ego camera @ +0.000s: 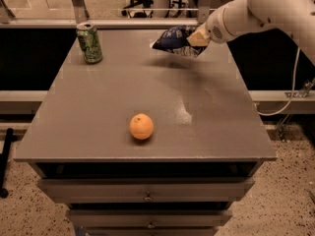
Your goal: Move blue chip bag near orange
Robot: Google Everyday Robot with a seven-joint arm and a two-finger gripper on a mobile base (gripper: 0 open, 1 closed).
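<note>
The blue chip bag [174, 40] is a crinkled navy foil bag, held in the air above the far right part of the grey table [98, 107]. My gripper [198, 37] is shut on the bag's right end, with the white arm reaching in from the upper right. The orange [141, 126] sits on the table near the front edge, a little left of centre, well apart from the bag and closer to the camera.
A green drink can [89, 43] stands upright at the table's far left corner. Drawers [147, 191] run below the table's front edge. A metal rail [123, 23] and office chairs lie beyond the far edge. A cable hangs at the right.
</note>
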